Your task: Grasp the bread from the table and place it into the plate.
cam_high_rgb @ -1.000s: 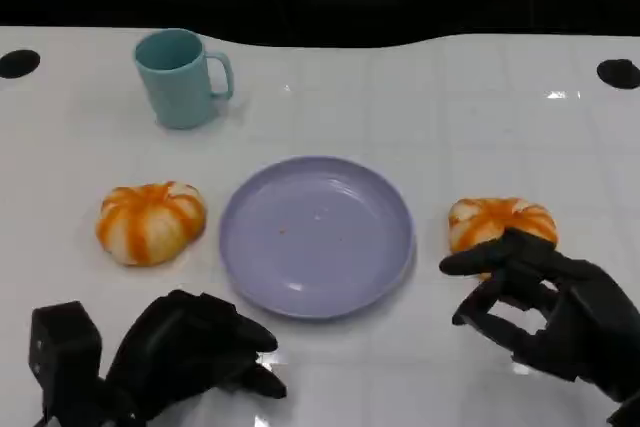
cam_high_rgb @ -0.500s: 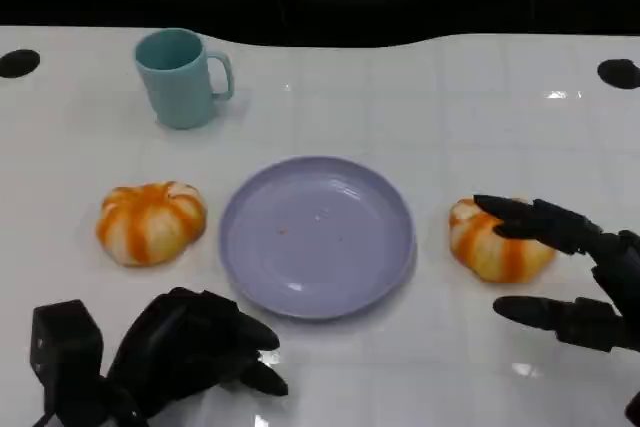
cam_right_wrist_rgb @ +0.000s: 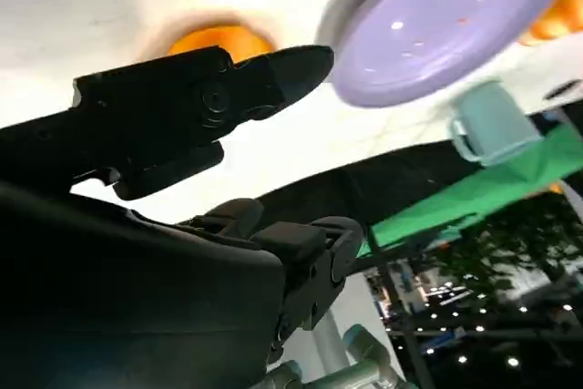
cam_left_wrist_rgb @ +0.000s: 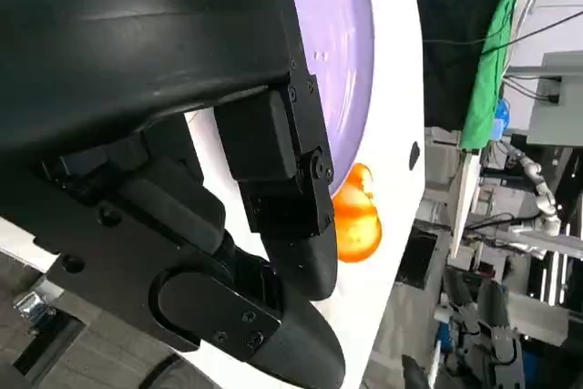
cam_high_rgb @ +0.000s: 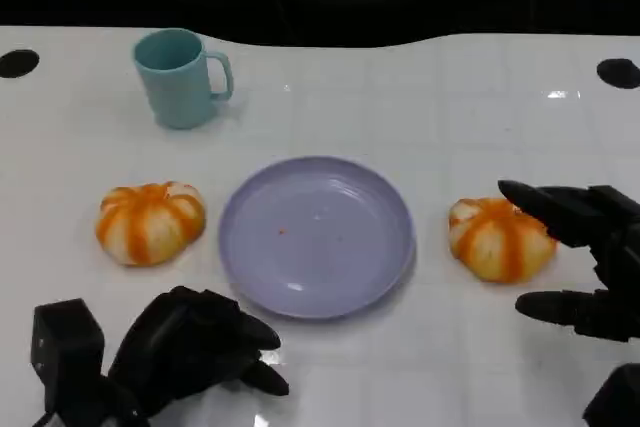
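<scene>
The lavender plate [cam_high_rgb: 316,237] is lying at the table's [cam_high_rgb: 420,97] middle. To its right an orange-striped bread [cam_high_rgb: 500,238] is sitting on the white surface, and the right hand [cam_high_rgb: 585,262] is hovering just right of it, fingers spread wide on either side, not touching. A second bread [cam_high_rgb: 150,222] is resting left of the plate. The left hand [cam_high_rgb: 190,352] is resting nearer than the plate, fingers curled, holding nothing. A teal mug [cam_high_rgb: 182,78] is standing beyond the plate, to its left

Orange-white striped bread [cam_high_rgb: 500,238], lilac plate [cam_high_rgb: 316,235], teal mug [cam_high_rgb: 180,78].
</scene>
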You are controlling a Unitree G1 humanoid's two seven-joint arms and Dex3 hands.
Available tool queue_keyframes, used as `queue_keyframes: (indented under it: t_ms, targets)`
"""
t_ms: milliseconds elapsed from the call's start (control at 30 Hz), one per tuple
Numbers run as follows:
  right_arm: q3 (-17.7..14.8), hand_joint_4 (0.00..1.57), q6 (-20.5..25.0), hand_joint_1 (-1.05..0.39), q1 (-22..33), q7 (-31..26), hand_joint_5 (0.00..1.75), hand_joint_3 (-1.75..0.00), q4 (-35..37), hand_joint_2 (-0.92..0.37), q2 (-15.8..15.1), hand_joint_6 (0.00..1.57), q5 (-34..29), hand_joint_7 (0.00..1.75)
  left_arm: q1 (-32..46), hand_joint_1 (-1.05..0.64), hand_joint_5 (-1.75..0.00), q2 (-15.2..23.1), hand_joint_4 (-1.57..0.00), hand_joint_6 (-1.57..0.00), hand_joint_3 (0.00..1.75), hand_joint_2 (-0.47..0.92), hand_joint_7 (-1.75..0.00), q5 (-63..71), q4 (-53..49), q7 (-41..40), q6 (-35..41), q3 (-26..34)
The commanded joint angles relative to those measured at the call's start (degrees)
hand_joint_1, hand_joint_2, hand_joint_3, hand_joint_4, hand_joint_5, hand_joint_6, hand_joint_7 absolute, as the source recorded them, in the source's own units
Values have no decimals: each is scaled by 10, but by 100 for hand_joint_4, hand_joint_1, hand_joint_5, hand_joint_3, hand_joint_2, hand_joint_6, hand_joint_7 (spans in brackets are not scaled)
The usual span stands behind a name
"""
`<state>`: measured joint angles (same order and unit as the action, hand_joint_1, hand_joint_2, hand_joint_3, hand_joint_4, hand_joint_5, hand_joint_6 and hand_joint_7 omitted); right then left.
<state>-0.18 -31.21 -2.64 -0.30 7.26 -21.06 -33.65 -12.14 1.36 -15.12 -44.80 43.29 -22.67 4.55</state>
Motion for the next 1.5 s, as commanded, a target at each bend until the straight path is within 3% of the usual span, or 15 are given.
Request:
queue_keyframes:
  t_ms: [33,300,467,633,867,1167,1500]
  targets:
    - [10,6,39,-70,-6,-8,40,0,-22,-87,-25,25,-36,0,2,-105,-22,6,-157,-157,0,77,-2,5,-3,-6,-2,2]
    - [58,7,93,-70,-40,-18,38,0,-3,-86,-41,25,-105,1,-3,-105,-21,6,-157,-157,0,76,-2,3,-13,-3,-5,5]
    - [98,15,154,-71,-72,-5,38,0,10,-86,-37,29,-144,2,-2,-105,-21,8,-157,-157,1,77,-2,1,-15,1,-9,6]
    - [140,23,196,-68,-105,-26,34,0,44,-83,-33,36,-185,2,-2,-105,-21,8,-157,-157,0,76,-2,-2,-16,5,-8,7]
    - [186,28,240,-67,-145,-68,29,0,100,-81,-23,37,-218,1,-3,-105,-21,9,-157,-157,0,76,-2,-2,-17,4,-4,7]
    - [243,26,363,-61,-178,-54,25,0,131,-82,19,32,-261,0,-3,-105,-22,10,-157,-157,0,76,-2,-1,-19,3,-6,7]
    - [270,28,374,-59,-208,-60,22,0,186,-81,28,32,-234,0,0,-105,-22,10,-157,-157,0,76,-2,0,-12,0,-6,6]
